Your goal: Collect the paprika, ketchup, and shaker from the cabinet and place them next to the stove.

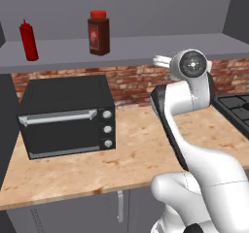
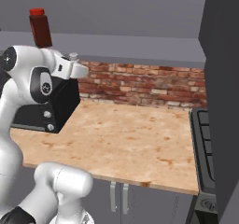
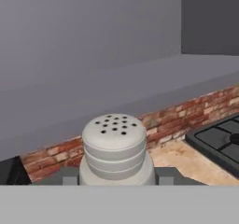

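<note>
Up on the cabinet [image 1: 146, 46] stand ketchup [image 1: 28, 41] and paprika [image 1: 98, 32] — hand [image 3: 116, 177] clamped on the shaker [image 3: 115, 146].

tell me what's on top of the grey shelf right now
The ketchup and the paprika stand upright and apart on the shelf. The arm covers part of its front edge.
</note>
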